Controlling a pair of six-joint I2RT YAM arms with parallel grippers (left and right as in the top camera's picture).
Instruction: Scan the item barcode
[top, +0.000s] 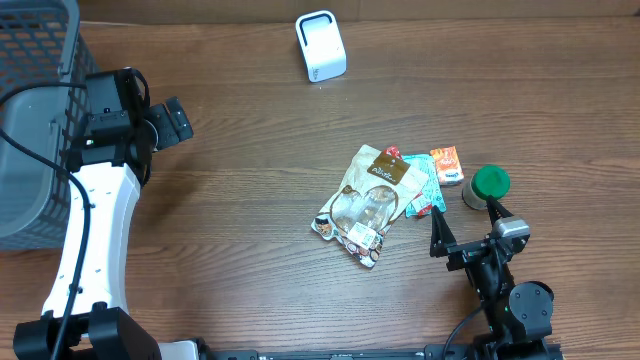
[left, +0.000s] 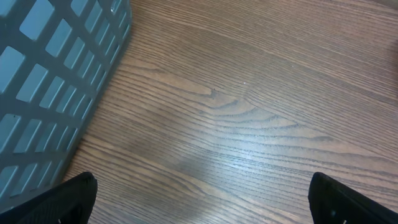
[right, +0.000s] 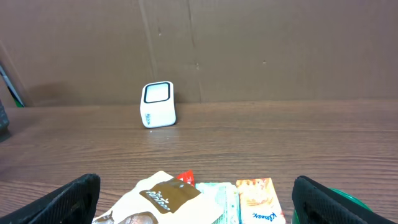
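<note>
Overhead: left pincer (top: 174, 121) beside grey basket (top: 28, 70), right pincer (top: 466, 225) near snack packets (top: 372, 188); both wide open, empty; scanner (top: 321, 46) apart.

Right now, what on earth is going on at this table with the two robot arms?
Nothing is being handled yet. The job is scanning an item's barcode. Both arms have open, empty fingers: the left fingers hover over bare table beside a grey basket, and the right fingers sit near a pile of snack packets, facing the small white scanner across the table.
</note>
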